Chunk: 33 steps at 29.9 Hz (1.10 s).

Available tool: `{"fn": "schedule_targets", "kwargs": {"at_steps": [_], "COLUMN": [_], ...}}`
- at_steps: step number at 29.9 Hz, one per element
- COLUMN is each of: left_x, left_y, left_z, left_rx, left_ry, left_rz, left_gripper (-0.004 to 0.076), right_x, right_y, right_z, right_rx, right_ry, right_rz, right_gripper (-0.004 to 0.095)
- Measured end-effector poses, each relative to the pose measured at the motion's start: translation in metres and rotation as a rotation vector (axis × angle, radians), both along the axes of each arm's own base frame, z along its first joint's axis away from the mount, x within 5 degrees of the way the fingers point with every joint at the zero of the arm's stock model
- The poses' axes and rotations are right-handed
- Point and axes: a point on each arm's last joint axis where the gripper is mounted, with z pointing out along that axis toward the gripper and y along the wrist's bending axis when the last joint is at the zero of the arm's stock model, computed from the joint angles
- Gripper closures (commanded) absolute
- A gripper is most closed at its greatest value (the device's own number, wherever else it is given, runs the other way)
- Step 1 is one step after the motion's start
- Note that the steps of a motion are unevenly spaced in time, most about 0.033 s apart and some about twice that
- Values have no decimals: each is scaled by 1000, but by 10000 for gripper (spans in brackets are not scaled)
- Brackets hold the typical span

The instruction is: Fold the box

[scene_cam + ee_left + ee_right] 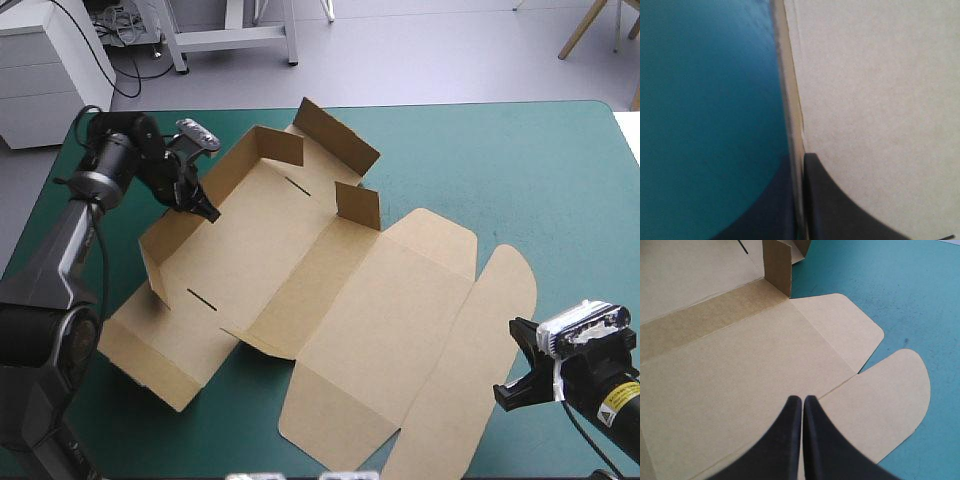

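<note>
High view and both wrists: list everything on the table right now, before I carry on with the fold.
box: one, brown, middle of the table; walls raised around its left part.
lid: one, brown, part of the same sheet, lying flat toward the right, rounded flaps at its end.
table cover: one, teal-green, under the box and bare around it.
left gripper: one, black fingers, at the box's left wall, clamped on the board's edge.
right gripper: one, black fingers, shut on nothing, near the table's near right corner by the lid's rounded flap.

No legible text or labels
</note>
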Motion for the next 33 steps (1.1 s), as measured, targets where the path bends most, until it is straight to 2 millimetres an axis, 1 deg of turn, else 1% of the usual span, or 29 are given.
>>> {"fn": "schedule_targets", "kwargs": {"at_steps": [3,7,11,14,15,21,24,33], "left_x": [11,13,5,-2,-6,-30,-38,-46], "left_y": [-28,-68,-106,-129,-139,-186,-199,-215], "left_z": [6,12,15,17,18,20,20,23], "left_rx": [123,277,367,383,383,394,412,447], "left_ry": [-69,-154,-246,-301,-322,-398,-433,-496], "left_rz": [-91,-238,-378,-452,-482,-665,-713,-765], "left_gripper": [734,734,734,734,734,734,734,734], "right_x": [0,-1,-2,-2,-2,-3,-3,-3], "right_y": [0,2,4,4,4,5,5,5], "right_z": [0,0,0,0,0,0,0,0], "right_rx": [7,35,55,58,58,78,80,80], "right_ry": [4,18,28,29,29,40,40,40], "right_rz": [3,13,20,20,21,28,28,28], "right_gripper": [912,912,912,912,912,912,912,912]}}
